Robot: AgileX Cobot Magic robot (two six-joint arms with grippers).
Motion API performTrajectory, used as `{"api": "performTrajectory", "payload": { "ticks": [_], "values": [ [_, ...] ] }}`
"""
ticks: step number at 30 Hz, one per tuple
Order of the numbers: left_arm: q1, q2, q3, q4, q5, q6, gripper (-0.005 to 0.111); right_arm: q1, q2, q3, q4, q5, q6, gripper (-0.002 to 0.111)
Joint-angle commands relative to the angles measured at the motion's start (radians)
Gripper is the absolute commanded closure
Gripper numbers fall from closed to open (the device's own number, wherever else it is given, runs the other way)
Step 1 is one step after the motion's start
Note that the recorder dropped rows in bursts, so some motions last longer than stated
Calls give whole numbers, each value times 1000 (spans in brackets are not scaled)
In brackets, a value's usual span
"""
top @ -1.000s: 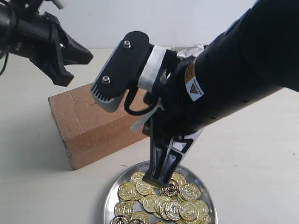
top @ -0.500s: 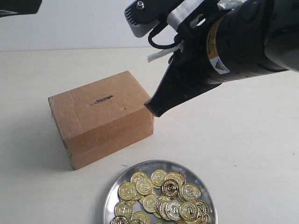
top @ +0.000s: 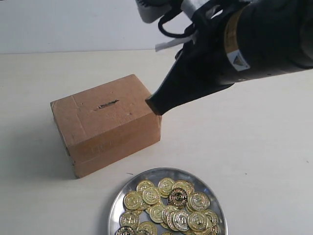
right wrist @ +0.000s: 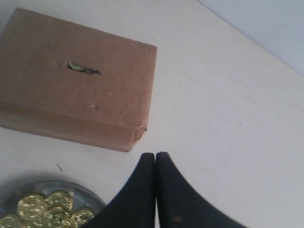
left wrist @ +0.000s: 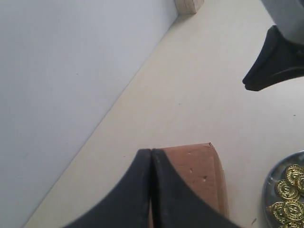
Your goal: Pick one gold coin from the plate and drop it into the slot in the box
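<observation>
The pale table (top: 254,161) carries everything, and the largest thing over it is the black right arm (top: 259,44), which fills the upper right of the exterior view and has shifted a little toward the box since half a second ago. The box (top: 105,127) stands where it stood, left of centre, with the plate (top: 115,205) in front of it near the view's lower edge, also unmoved. The right gripper (top: 153,106), which a second ago was down among the coins, is now raised with its tip at the box's right upper edge, slightly nearer to the box than half a second ago; in its wrist view its fingers (right wrist: 145,190) are pressed flat together with no gap, and nothing is caught between them. The left gripper (left wrist: 150,154) has left the exterior view; its own camera shows its fingers closed tip to tip, empty, above one end of the box. The gold coins (top: 168,205) lie heaped in the plate as before, and the slot (top: 108,104) sits on the box's top face, well apart from the right fingertips
</observation>
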Motion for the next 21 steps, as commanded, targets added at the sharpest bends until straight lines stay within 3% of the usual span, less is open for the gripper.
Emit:
{"api": "performTrajectory", "payload": {
  "ticks": [1,6,11,21],
  "values": [
    [-1,-76,-5,1,4,-7,107,0,-107,-7,41,-40,8,108],
    [4,-198,-5,-1,4,-7,107,0,-260,-7,41,-54,8,108],
    [56,-320,-5,-1,4,-7,107,-56,-440,-7,69,-67,8,108],
    [220,-520,-5,-1,4,-7,107,-474,-804,-7,85,-67,8,108]
  ]
}}
